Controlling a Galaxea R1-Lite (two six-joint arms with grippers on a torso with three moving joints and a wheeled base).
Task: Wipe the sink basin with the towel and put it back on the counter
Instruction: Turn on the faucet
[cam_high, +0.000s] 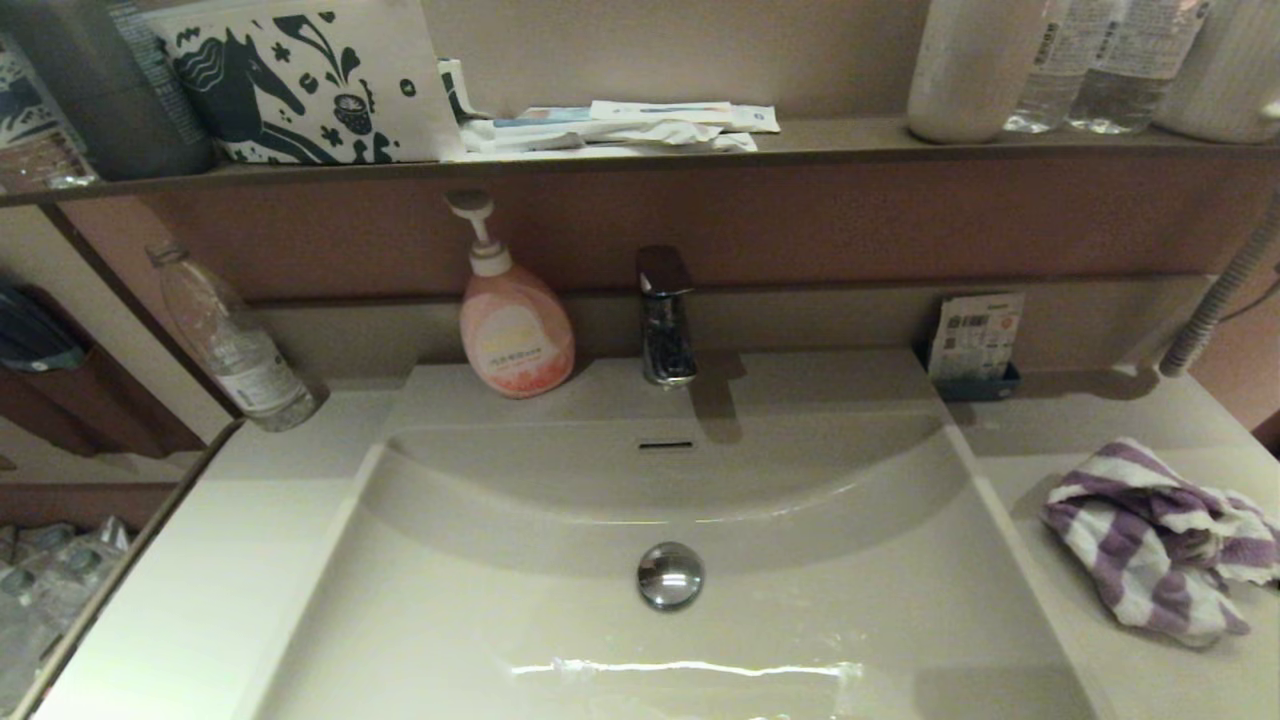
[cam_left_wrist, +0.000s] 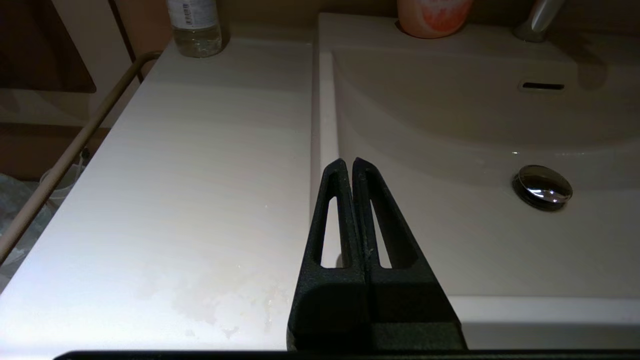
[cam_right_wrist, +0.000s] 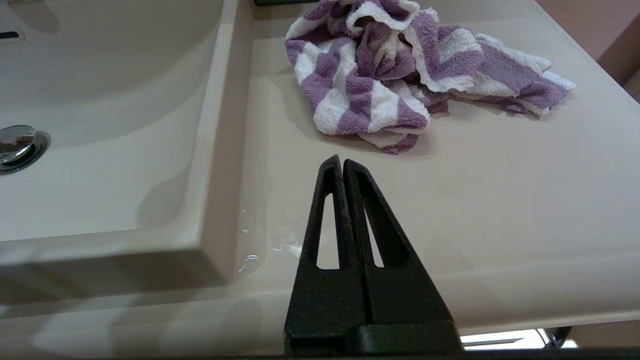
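Right hand (cam_right_wrist: 341, 161): fingers pressed together, holding nothing, poised above the worktop (cam_right_wrist: 500, 210) on the basin's right side, tips aimed at the towel (cam_right_wrist: 400, 70) but well short of it. Left hand (cam_left_wrist: 348, 162): likewise pressed together and empty, held over the seam where the left worktop meets the basin (cam_left_wrist: 450, 225). Neither hand visible in the head view.

Towel (cam_high: 1160, 540): crumpled in a heap on the right worktop (cam_high: 1060, 440), beside the basin rim, purple and white stripes folded over each other; far edge cut off by the frame in the head view.

Basin (cam_high: 500, 620): no cloth in it, chrome plug (cam_high: 670, 575) in the middle, overflow slot (cam_high: 666, 445) in the rear wall, a streak of glare across the near floor. A few water drops (cam_right_wrist: 250, 245) on the worktop near the basin's front right corner.

Behind the basin: tap (cam_high: 666, 320), pink pump bottle (cam_high: 515, 320) just left of it, small card holder (cam_high: 975, 345) at right rear. Clear bottle (cam_high: 235, 345) at the left rear corner. Shelf (cam_high: 800, 145) above with paper packets (cam_high: 620, 125), a printed bag (cam_high: 300, 80) and more bottles (cam_high: 1100, 60), their tops cut off.
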